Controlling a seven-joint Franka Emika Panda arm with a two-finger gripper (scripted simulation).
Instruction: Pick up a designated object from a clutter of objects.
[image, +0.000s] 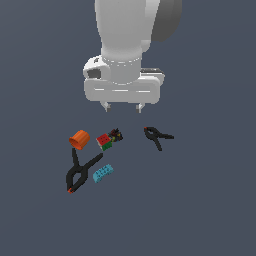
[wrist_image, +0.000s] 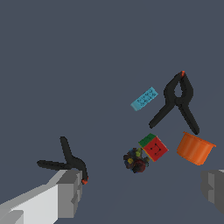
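- Gripper (image: 122, 107): nearest your wrist camera, largest item; fingers spread apart, grasping nothing, hanging above the clutter.
- Large black clamp (image: 80, 171): near left in the exterior view.
- Orange cup (image: 80, 139): on its side, left of the cube.
- Small black clamp (image: 158, 136): right, apart from the rest.
- Light blue brick (image: 102, 173): just beside the large clamp.
- Red-green cube (image: 104, 141): touching the target.
- Dark lump (wrist_image: 135, 160): your target, far-right of the cube. Approach step, by my reading; next you centre over it, descend, and keep a finger clear of the cube.
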